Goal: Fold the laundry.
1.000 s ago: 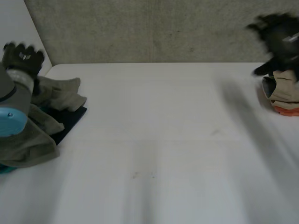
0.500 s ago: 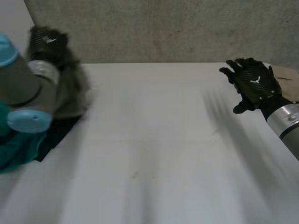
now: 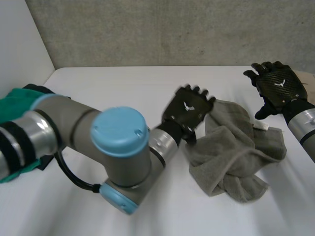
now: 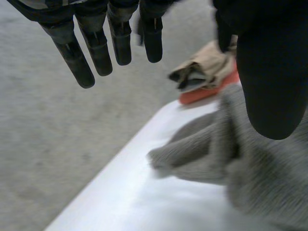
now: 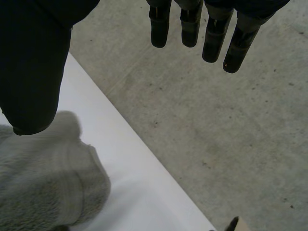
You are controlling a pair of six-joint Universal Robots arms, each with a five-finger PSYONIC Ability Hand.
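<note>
Since the prior frame the left hand (image 3: 188, 112) has crossed from the table's (image 3: 123, 81) left edge to its middle. Its fingers are straight, at the left edge of a crumpled grey towel (image 3: 231, 152) lying right of centre. Right hand (image 3: 276, 87): fingers spread, empty, near the far right corner.

A bare lab: white table (image 3: 123, 83) against a concrete wall (image 3: 162, 29).

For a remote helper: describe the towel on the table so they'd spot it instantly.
On the white table, look between the left robot hand and right robot hand. The crumpled grey-green terry towel lies there, the only cloth mid-table; the teal cloth sits far left.
</note>
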